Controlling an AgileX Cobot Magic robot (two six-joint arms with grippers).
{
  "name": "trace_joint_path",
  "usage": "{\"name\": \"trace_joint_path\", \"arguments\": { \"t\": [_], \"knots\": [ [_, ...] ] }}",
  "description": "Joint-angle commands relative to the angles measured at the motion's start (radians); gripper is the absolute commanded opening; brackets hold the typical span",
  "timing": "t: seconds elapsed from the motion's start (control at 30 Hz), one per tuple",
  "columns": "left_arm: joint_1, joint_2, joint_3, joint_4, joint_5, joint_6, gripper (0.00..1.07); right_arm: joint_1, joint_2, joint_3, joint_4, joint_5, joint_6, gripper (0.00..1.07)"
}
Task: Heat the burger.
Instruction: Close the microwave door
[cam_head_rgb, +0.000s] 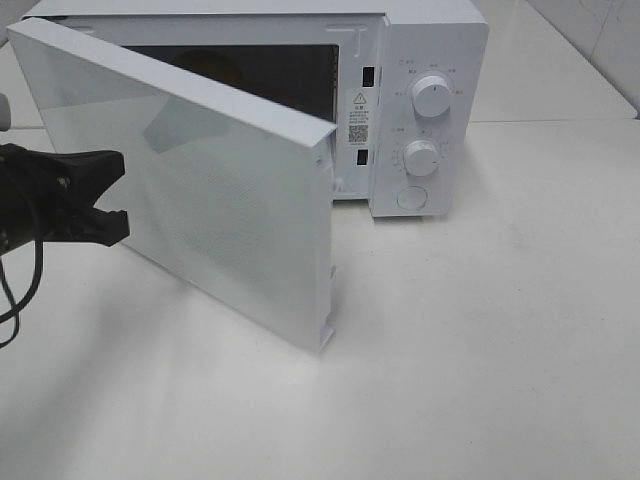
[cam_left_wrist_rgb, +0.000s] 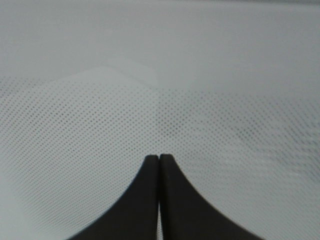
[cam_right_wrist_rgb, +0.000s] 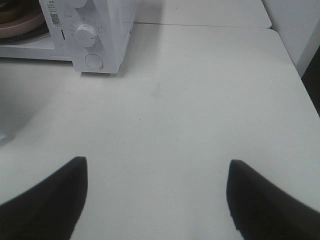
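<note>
"Burger (cam_right_wrist_rgb: 12, 12) aside, what is biggest?" asks one.

"The white worktop (cam_head_rgb: 480, 350), filling the lower frame. Next comes the microwave (cam_head_rgb: 430, 60) at upper centre, its door (cam_head_rgb: 200, 200) open toward the left."

"And the claws?"

"The left claw (cam_left_wrist_rgb: 159, 157) is clenched on nothing, its tips right up at the door's dotted panel; contact cannot be told. The right claw (cam_right_wrist_rgb: 157, 165) hangs released above the worktop."

"So where is the burger?"

"Inside the microwave, on a pink plate (cam_right_wrist_rgb: 30, 24), upper left of the right wrist view."
</note>
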Motion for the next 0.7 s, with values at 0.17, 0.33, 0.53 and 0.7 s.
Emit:
{"name": "trace_joint_path", "arguments": {
  "t": [0.17, 0.33, 0.53, 0.7],
  "knots": [
    [-0.089, 0.046, -0.076, -0.069, -0.006, -0.002, 0.00, -0.007, -0.027, 0.001, 0.003, -0.008, -0.012, 0.76],
    [-0.161, 0.089, -0.167, -0.100, 0.030, -0.002, 0.00, -0.007, -0.027, 0.001, 0.003, -0.008, -0.012, 0.76],
    [-0.218, 0.129, -0.270, -0.161, 0.104, -0.002, 0.00, -0.007, -0.027, 0.001, 0.003, -0.008, -0.011, 0.76],
    [-0.257, 0.176, -0.350, -0.213, 0.127, -0.001, 0.00, -0.007, -0.027, 0.001, 0.003, -0.008, -0.011, 0.76]
  ]
}}
